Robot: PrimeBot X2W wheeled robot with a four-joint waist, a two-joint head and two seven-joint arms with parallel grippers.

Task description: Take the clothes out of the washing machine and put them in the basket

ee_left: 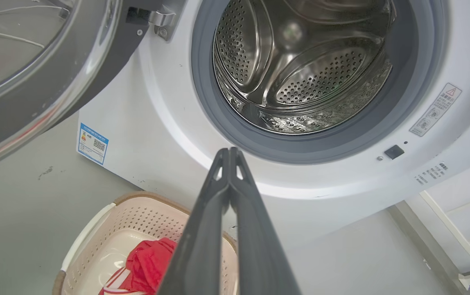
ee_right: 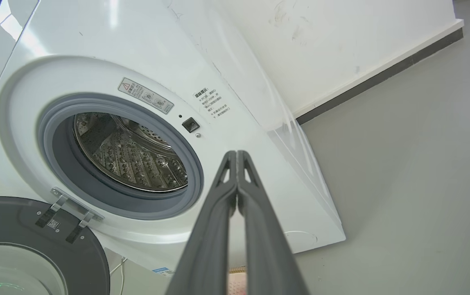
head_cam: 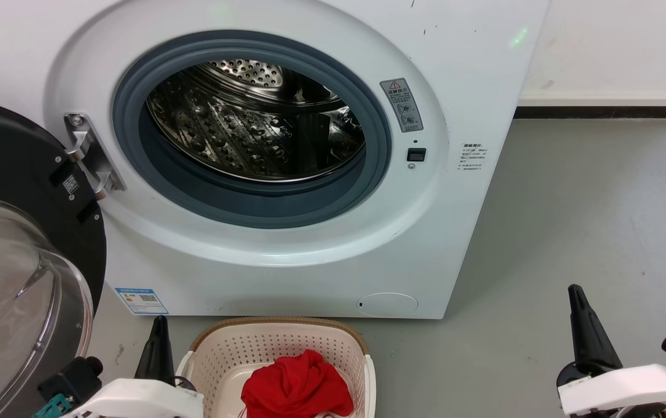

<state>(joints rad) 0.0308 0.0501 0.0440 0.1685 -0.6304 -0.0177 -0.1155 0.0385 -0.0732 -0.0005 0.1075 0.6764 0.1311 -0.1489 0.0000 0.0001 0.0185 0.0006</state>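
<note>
You face the large white front-loading washing machine point(head_cam: 321, 273). Its black-rimmed domed glass door point(head_cam: 14, 290) hangs open on the left, and the shiny perforated steel drum point(head_cam: 252, 133) shows through the grey seal. The soft red clothes point(head_cam: 295, 386) lie bundled in the small cream-white perforated plastic basket point(head_cam: 275, 321), which stands on the grey floor point(head_cam: 571, 220) just in front of the machine. Your left hand point(head_cam: 160, 325) hovers just left of the basket, its fingers pressed together on nothing. Your right hand point(head_cam: 578, 296) is well apart to the right, also closed and holding nothing.
</note>
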